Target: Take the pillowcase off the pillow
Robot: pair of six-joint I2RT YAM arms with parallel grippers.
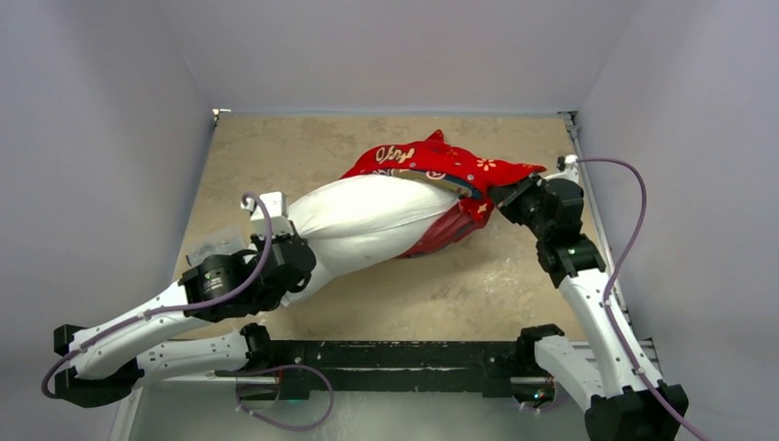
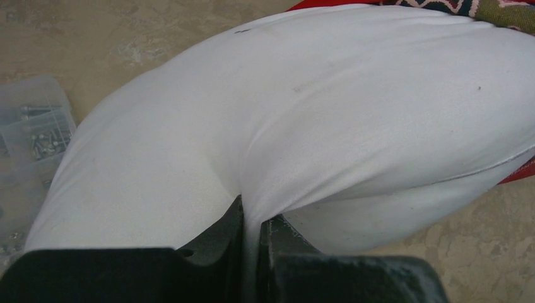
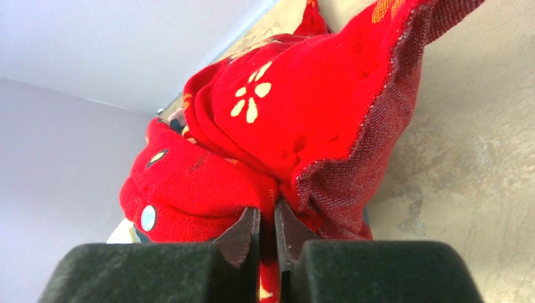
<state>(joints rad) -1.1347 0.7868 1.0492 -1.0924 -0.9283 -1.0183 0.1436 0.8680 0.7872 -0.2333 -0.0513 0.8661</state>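
Observation:
The white pillow (image 1: 367, 225) lies across the middle of the table, most of it bare. The red printed pillowcase (image 1: 441, 165) is bunched over its far right end. My left gripper (image 1: 296, 250) is shut on a pinch of the pillow's white fabric (image 2: 255, 218) at its near left end. My right gripper (image 1: 503, 197) is shut on a fold of the red pillowcase (image 3: 268, 208) at its right end. The pillow fills the left wrist view (image 2: 303, 113); the pillowcase fills the right wrist view (image 3: 303, 113).
A clear plastic box of small screws (image 1: 211, 243) sits left of the pillow, beside the left arm, also in the left wrist view (image 2: 35, 136). Grey walls enclose the tan tabletop (image 1: 478, 285) on three sides. A black rail (image 1: 386, 358) runs along the near edge.

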